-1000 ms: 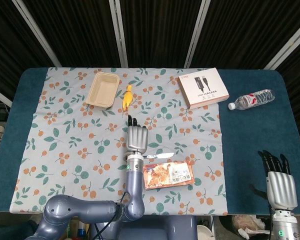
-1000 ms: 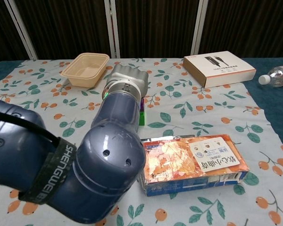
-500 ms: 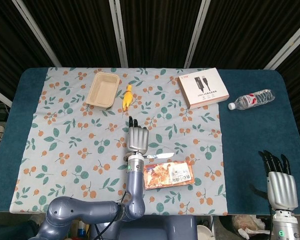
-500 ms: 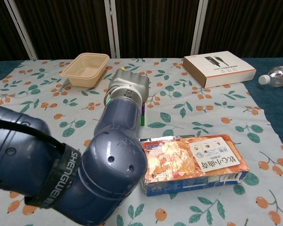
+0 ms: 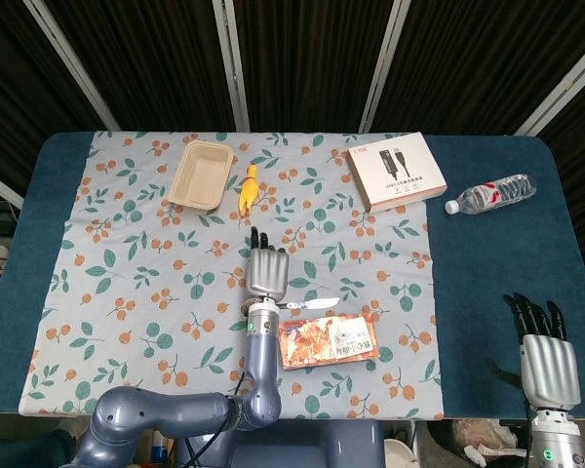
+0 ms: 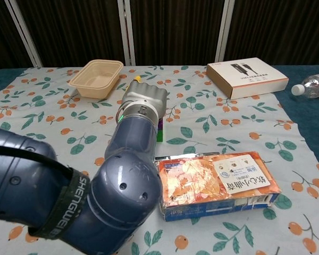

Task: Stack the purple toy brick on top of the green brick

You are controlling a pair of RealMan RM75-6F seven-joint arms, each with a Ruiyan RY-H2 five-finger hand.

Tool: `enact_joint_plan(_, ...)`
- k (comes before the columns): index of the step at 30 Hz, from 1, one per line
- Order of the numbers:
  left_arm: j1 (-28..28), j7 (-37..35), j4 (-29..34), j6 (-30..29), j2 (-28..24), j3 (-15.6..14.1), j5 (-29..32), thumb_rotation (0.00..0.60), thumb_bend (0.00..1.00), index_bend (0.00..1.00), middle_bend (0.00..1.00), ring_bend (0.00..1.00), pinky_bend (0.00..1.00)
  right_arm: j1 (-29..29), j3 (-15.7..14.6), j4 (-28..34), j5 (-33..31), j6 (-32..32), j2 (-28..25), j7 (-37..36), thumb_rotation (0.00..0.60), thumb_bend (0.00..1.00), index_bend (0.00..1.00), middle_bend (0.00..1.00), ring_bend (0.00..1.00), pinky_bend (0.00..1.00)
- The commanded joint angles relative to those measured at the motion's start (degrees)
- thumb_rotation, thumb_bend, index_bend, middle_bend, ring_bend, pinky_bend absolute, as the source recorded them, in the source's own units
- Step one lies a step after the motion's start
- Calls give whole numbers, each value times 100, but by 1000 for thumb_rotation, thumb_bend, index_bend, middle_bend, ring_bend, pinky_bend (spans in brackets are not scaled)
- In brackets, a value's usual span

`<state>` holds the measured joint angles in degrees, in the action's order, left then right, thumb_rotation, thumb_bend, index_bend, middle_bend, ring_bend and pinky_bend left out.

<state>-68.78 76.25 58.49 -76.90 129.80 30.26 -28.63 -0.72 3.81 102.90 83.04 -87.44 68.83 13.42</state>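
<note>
Floral tablecloth (image 5: pixel 127 263) bears a tan tray (image 5: pixel 201 175), contents unseen; left robot hand (image 5: pixel 268 270) grip unclear.

cloth (image 5: pixel 127 253): white w/ orange berries, green leaves
table (image 5: pixel 487 273): dark blue
tray (image 5: pixel 201 175): beige
my left hand (image 5: pixel 268 270): silver, arm blue-grey
bricks (image 6: pixel 159 129): purple & green slivers by my wrist
box (image 5: pixel 396 172): white, black print on top
snack pack (image 5: pixel 328 340): orange

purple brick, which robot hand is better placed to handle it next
Left. The left robot hand is over the cloth's middle, right at the purple brick and green brick. The right robot hand sits far off by the table's corner.
</note>
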Motion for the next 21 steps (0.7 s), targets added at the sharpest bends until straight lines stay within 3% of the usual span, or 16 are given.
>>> enact_joint_plan(1,30,-31,-48,33,10,-6,-19,600,394,482,414,129,51,-6,2,-4,-12,11,9,14,600,150,140,144,149,12)
enact_joint_plan(8,35,-19,4,17,-4,39,-120,600,394,465,393,120,51,-15,5,-6,-36,30,22,31,600,150,142,144,149,12)
enact_joint_plan(16,47,111,355,-122,-130,73,-219,600,376,255,146,4,22,-19,-5,3,-14,29,23,44,600,150,142,144,149,12)
enact_joint_plan(21,96,197,512,-158,-209,51,-207,600,371,193,63,0,12,-12,-10,16,4,10,16,39,600,149,145,144,149,12)
